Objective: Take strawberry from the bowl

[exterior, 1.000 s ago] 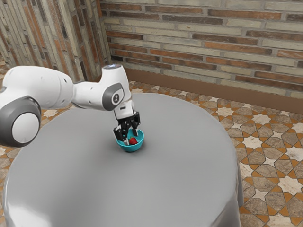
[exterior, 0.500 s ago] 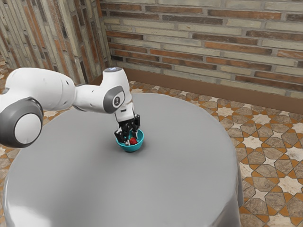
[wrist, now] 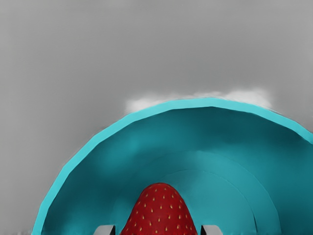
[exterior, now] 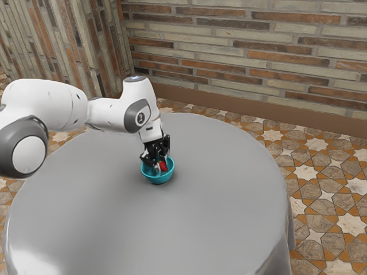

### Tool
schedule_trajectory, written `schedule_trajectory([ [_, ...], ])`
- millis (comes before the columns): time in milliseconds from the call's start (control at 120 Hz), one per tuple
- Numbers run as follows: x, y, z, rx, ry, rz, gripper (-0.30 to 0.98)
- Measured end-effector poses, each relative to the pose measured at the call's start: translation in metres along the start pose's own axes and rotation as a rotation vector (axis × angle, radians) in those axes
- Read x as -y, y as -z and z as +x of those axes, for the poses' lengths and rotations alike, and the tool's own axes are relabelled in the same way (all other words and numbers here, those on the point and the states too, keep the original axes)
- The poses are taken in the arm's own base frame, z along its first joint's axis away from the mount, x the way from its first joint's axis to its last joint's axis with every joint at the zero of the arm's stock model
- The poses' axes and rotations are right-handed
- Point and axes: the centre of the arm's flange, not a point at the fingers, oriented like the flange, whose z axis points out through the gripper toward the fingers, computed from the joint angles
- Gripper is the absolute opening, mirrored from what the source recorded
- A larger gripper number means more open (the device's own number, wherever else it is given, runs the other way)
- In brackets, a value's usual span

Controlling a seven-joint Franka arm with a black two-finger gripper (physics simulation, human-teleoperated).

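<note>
Our gripper (exterior: 161, 165) reaches into the turquoise bowl (exterior: 158, 180), its jaws closed in on the red strawberry (exterior: 163, 167) from two sides. The strawberry's long axis runs across the line joining our fingertips. It is within the bowl's rim, so we should lift straight up before moving sideways.

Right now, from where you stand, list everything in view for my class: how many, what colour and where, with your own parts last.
strawberry: one, red, held at the bowl
bowl: one, teal, on the table
table: one, grey, under the bowl
bricks: too many to count, cream, brown and orange, beyond the table
skirting: one strip, brown, below the bricks
floor: one, tan, cream and orange, around the table
arm: one, white and grey, from the exterior view's left
gripper: one, black, shut on the strawberry
</note>
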Motion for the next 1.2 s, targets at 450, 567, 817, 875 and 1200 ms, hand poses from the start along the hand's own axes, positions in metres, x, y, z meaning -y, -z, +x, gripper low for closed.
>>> schedule_trajectory([
  [450,-0.034,0.037,0.088,-0.002,-0.089,-0.002,0.19],
  [567,-0.035,0.038,0.097,-0.004,-0.088,-0.003,0.31],
  [817,-0.058,0.227,0.092,0.004,0.0,0.2,0.57],
  [875,-0.071,0.267,0.089,-0.006,0.057,0.215,0.59],
  [1200,-0.163,0.391,0.024,0.042,0.575,0.066,0.67],
])
